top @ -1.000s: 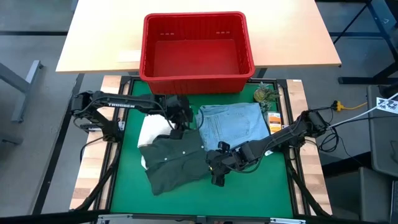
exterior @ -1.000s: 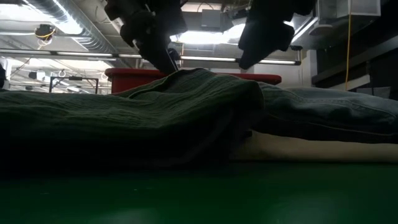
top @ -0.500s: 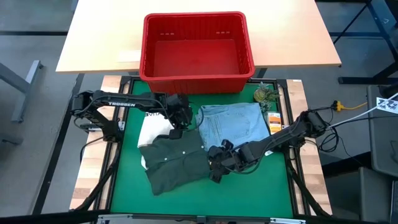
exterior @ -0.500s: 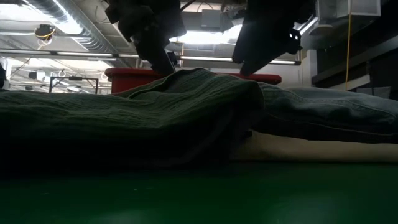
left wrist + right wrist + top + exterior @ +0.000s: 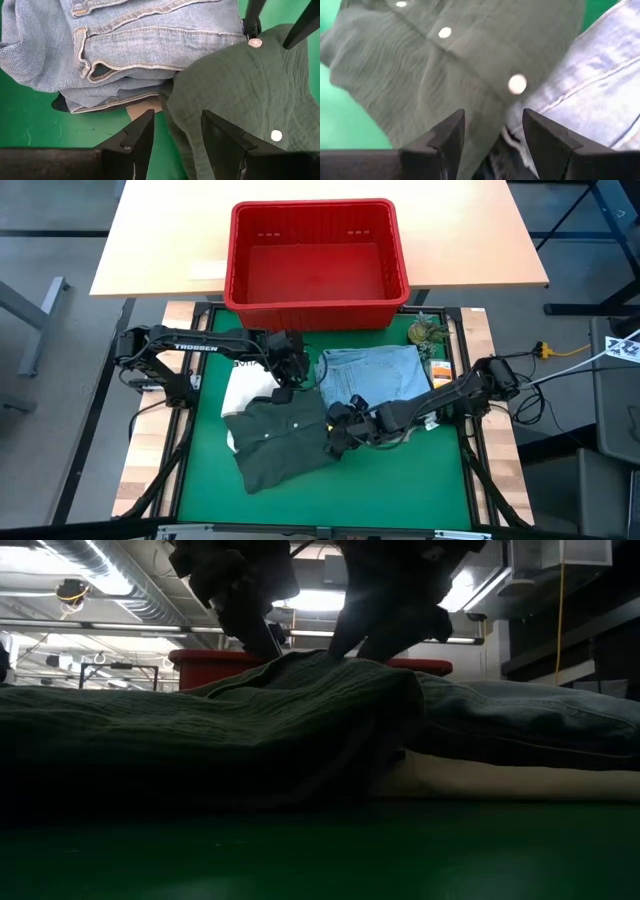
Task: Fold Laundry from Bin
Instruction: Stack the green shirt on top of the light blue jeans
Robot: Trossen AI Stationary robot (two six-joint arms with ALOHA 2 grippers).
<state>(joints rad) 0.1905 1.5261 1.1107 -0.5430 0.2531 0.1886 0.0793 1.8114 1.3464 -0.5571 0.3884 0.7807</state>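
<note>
A dark olive-green shirt point(image 5: 280, 440) with white buttons lies spread on the green mat, its right edge against the folded light blue jeans point(image 5: 380, 375). A white piece point(image 5: 245, 385) lies under the shirt's far left part. My left gripper point(image 5: 286, 393) is open, pointing down at the shirt's far edge; in its wrist view point(image 5: 177, 135) the fingers stand on either side of that edge. My right gripper point(image 5: 333, 442) is open at the shirt's right edge beside the jeans point(image 5: 585, 80). The red bin point(image 5: 315, 305) stands beyond the mat, with no garment showing inside. My left gripper stands open over the shirt's far edge point(image 5: 185, 115), fingers pointing down; I cannot tell whether they touch the cloth. My right gripper stands open over the shirt's right edge by a button point(image 5: 517, 84), slanting down from the table's right; I cannot tell whether it touches.
A small green figure point(image 5: 428, 332) and an orange card point(image 5: 442, 370) lie at the mat's far right. Bare green mat point(image 5: 400, 480) shows near the front and right. The bin sits on a wooden table point(image 5: 150, 250) behind.
My right gripper has gone toward the table's left and a little toward the far edge, from the bare mat onto the shirt's right edge beside the jeans, and has come lower. The shirt and jeans have stayed where they were.
</note>
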